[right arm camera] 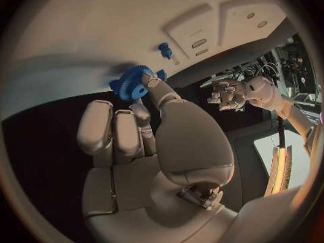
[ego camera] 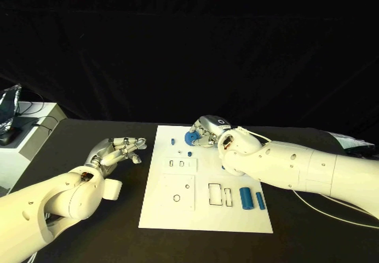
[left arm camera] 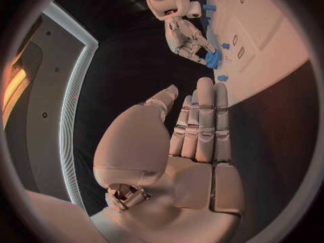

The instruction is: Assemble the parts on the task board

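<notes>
The white task board [ego camera: 207, 216] lies in the middle of the black table. At the board's far end, my right hand [ego camera: 208, 131] pinches a blue gear [ego camera: 192, 137] between thumb and a finger, just above the board [right arm camera: 101, 27]. The right wrist view shows the gear [right arm camera: 132, 83] close to a small blue peg [right arm camera: 165, 51] that stands in the board. My left hand [ego camera: 120, 150] hovers left of the board with its fingers [left arm camera: 202, 124] straight and nothing in it. Two blue cylinders [ego camera: 246, 198] [ego camera: 260, 200] lie near the board's right edge.
The board carries raised white blocks with slots and holes [ego camera: 181, 163] [ego camera: 178, 192] and a rectangular recess [ego camera: 214, 194]. A white box with gear on it [ego camera: 23, 134] stands at the table's far left. Cables [ego camera: 332, 211] trail along the right side.
</notes>
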Action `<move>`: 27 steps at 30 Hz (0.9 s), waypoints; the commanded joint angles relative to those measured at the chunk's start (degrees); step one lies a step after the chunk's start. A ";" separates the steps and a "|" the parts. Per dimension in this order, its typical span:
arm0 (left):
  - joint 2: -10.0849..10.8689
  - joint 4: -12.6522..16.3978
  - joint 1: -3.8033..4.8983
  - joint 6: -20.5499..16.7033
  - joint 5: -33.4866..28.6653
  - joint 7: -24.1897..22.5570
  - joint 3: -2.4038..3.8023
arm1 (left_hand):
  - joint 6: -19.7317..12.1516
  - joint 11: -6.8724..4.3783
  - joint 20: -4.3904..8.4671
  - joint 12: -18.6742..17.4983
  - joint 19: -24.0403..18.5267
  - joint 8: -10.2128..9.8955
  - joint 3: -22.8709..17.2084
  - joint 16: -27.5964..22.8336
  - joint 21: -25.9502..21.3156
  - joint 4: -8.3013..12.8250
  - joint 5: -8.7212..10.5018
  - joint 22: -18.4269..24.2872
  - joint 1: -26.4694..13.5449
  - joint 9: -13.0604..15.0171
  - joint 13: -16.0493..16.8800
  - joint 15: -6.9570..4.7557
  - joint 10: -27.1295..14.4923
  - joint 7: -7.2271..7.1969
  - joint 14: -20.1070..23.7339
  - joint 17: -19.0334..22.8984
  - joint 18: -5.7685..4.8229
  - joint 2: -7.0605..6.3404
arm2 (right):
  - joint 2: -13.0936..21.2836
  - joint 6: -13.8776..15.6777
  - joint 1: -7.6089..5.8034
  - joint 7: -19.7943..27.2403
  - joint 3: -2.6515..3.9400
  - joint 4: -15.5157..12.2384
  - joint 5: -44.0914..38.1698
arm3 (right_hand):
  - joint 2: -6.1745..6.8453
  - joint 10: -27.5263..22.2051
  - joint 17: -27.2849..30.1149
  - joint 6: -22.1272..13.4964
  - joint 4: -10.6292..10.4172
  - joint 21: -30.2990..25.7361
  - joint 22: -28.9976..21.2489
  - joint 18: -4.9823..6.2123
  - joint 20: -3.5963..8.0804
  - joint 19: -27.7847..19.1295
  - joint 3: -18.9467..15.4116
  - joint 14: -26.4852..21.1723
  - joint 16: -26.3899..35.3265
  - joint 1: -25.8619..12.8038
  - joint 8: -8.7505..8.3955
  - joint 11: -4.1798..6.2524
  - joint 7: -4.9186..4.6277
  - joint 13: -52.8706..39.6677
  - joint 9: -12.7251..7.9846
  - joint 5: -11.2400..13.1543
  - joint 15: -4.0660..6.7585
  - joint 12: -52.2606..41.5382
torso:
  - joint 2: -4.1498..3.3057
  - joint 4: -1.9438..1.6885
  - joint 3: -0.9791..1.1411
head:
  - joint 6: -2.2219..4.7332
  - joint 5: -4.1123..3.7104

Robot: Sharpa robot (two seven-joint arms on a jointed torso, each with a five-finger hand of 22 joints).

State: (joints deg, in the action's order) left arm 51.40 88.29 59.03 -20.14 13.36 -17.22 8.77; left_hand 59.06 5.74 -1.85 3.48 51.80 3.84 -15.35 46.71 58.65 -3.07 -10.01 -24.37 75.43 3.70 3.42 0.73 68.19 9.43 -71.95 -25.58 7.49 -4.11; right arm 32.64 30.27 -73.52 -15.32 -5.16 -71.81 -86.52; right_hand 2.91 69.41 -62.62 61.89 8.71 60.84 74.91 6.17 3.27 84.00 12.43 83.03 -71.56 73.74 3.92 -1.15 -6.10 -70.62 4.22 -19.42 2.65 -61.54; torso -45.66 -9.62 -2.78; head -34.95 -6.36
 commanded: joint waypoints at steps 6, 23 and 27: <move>-0.09 0.20 0.03 1.02 0.18 -0.18 0.05 | -0.24 -0.09 -0.02 -0.08 -0.46 -0.23 -0.18 0.25 0.20 0.08 0.28 0.10 0.12 0.00 0.03 0.08 -0.34 0.04 0.30 0.09 0.33 0.45 | -1.34 -0.17 0.40 0.02 0.03 1.63 -1.30 | 0.20 -0.01 -0.07 0.93 0.30 -0.04 8.12 -0.28 0.26 3.32 -0.23 -0.04 0.22 -0.52 0.21 -0.14 -1.35 0.04 0.09 -0.14 0.12 0.41 | 0.08 0.08 0.02 | -0.28 0.38; -0.05 0.27 0.03 1.13 0.18 -0.05 0.05 | -0.33 -0.06 -0.04 -0.09 -0.49 -0.23 -0.09 0.30 0.28 0.15 0.31 0.21 0.10 0.00 0.03 0.09 -0.42 0.05 0.32 0.11 0.35 0.47 | -2.67 -0.85 0.64 -0.02 0.03 4.10 -1.17 | 0.45 -0.79 -0.14 0.03 -0.08 -0.06 8.13 -0.27 0.13 3.27 -0.66 -0.07 0.32 -0.53 0.06 -0.34 -1.66 0.68 0.00 -0.08 -0.03 1.28 | 0.09 0.14 -0.02 | -0.27 0.52; -0.02 0.28 0.03 1.15 0.18 -0.01 0.05 | -0.33 -0.06 -0.04 -0.09 -0.49 -0.23 -0.09 0.30 0.28 0.15 0.31 0.21 0.10 0.00 0.03 0.09 -0.42 0.05 0.32 0.11 0.35 0.47 | -2.74 -1.09 0.63 0.18 0.03 4.30 -0.84 | 0.65 -1.12 -0.22 -0.56 -0.29 -0.10 8.13 -0.24 0.06 3.25 -0.82 -0.07 0.32 -0.58 -0.02 -0.47 -1.86 1.08 -0.07 0.01 -0.12 1.75 | 0.09 0.12 0.00 | -0.23 0.48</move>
State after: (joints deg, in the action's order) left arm 51.43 88.39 59.05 -20.04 13.37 -17.09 8.78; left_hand 59.06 5.74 -1.85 3.48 51.81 3.84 -15.35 46.70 58.64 -3.08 -10.01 -24.21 75.43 3.70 3.41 0.73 68.19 9.42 -71.95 -25.52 7.47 -4.11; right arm 29.97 29.88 -73.05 -15.24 -5.08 -67.77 -87.05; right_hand 3.59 68.49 -62.78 60.86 8.53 60.84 74.95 6.08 3.26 84.00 11.78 83.03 -71.56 73.07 4.18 -1.64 -7.35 -69.54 4.31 -19.39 2.65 -59.89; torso -45.56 -9.50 -2.79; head -35.20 -5.84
